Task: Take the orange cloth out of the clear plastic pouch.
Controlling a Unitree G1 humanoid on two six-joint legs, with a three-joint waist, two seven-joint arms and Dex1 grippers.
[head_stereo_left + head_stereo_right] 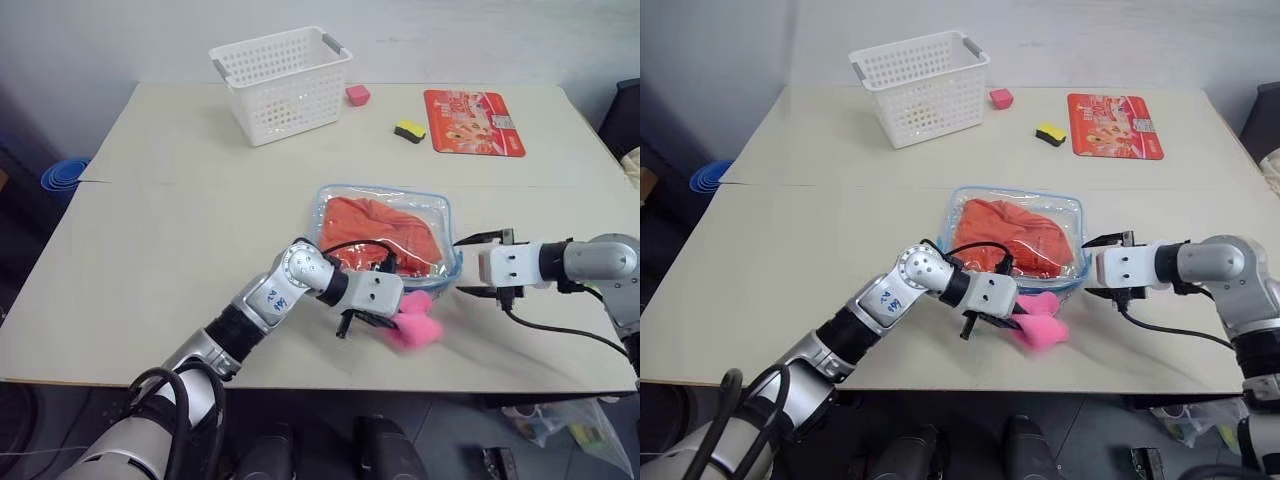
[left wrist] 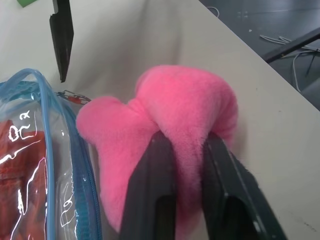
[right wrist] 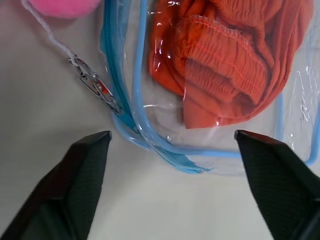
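You have not begun the real work yet: the wrinkled bright orange cloth (image 1: 385,232) lies wholly inside the flat clear plastic pouch with light blue edging (image 1: 440,212), which rests on the pale bench (image 1: 160,220) between your two arms. Your left gripper (image 2: 187,145) has its jaws clenched on the soft pink heart-shaped sponge (image 2: 165,115), tethered by a cord and small chain to the pouch's zip, while your right gripper (image 3: 172,142) hangs just beside the pouch's corner with jaws spread wide and grasping nothing. Left to do, in my judgement, is opening the zip, pinning the pouch, and drawing the cloth out.
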